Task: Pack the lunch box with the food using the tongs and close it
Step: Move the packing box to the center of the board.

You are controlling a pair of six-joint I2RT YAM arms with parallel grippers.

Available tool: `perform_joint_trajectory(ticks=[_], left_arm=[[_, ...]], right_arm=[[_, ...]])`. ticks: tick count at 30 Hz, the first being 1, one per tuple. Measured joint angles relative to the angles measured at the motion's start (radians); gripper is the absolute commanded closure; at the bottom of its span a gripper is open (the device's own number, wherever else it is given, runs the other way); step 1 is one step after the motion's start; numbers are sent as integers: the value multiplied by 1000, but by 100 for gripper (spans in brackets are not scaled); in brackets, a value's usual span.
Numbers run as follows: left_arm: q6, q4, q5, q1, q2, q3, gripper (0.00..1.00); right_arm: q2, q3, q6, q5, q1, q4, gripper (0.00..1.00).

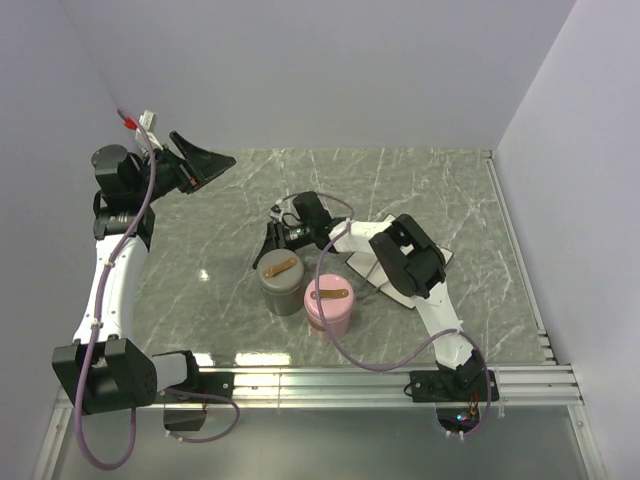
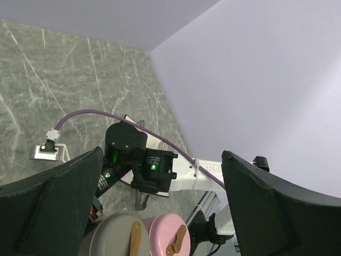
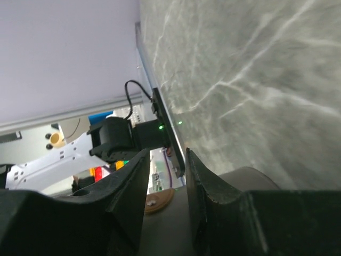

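Observation:
The lunch box shows as two round pots with lids on, one grey (image 1: 284,292) and one pink (image 1: 328,312), each lid with a wooden handle. My right gripper (image 1: 268,250) hovers low behind the far left side of the grey pot (image 3: 234,184). Its jaws (image 3: 165,152) stand a little apart and I see nothing between them. What looks like the tongs (image 1: 362,274) is a thin grey metal piece at the left edge of the white square plate (image 1: 437,257), mostly under my right arm. My left gripper (image 1: 212,170) hangs wide open and empty at the back left. The food is out of view.
Walls close the table at the back, left and right. A metal rail (image 1: 400,380) runs along the near edge. A purple cable (image 1: 335,345) loops from my right arm past the pink pot. The left wrist view shows both lids (image 2: 114,237) from behind.

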Motion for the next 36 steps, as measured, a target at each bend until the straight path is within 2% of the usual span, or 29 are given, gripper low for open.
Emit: perform_joint_trajectory(ticks=[18, 23, 28, 32, 36], left_arm=[[0, -3, 14, 9, -9, -5, 2], [2, -3, 18, 11, -16, -5, 2], [4, -2, 18, 11, -23, -5, 2], [1, 1, 18, 11, -23, -6, 2], [0, 14, 18, 11, -23, -10, 2]], right_arm=[[0, -26, 27, -71, 90, 46, 59], [0, 28, -25, -66, 41, -37, 59], [0, 89, -107, -42, -79, -111, 59], [-10, 74, -211, -13, -153, -224, 59], [-35, 13, -310, 5, -150, -323, 59]])
